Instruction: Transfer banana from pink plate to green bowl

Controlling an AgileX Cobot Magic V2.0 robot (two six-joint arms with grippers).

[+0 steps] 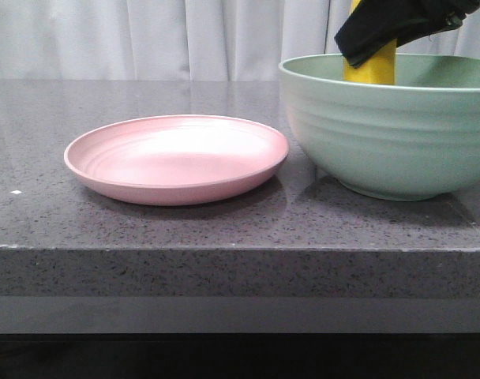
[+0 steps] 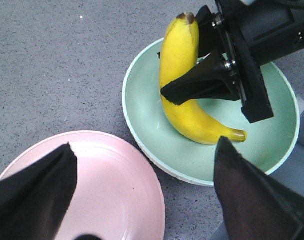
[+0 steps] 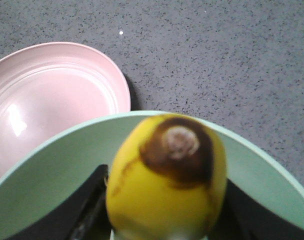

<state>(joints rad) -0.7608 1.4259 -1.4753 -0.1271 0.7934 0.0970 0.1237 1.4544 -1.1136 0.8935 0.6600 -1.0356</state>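
The yellow banana (image 1: 370, 67) stands nearly upright inside the green bowl (image 1: 390, 142), and my right gripper (image 1: 398, 28) is shut on its middle. In the left wrist view the banana (image 2: 184, 105) curves down into the bowl (image 2: 192, 155), its stem end low over the bowl's floor; whether it touches I cannot tell. The right gripper (image 2: 217, 80) clamps it from both sides. The right wrist view shows the banana's dark blossom end (image 3: 179, 142) between the black fingers. The pink plate (image 1: 177, 158) lies bare to the left of the bowl. My left gripper (image 2: 145, 145) hangs open above the plate (image 2: 112, 190), holding nothing.
Plate and bowl stand close together on a dark grey speckled counter (image 1: 224, 229) near its front edge. A pale curtain (image 1: 145, 39) hangs behind. A small white speck (image 1: 16, 192) lies on the counter at the left.
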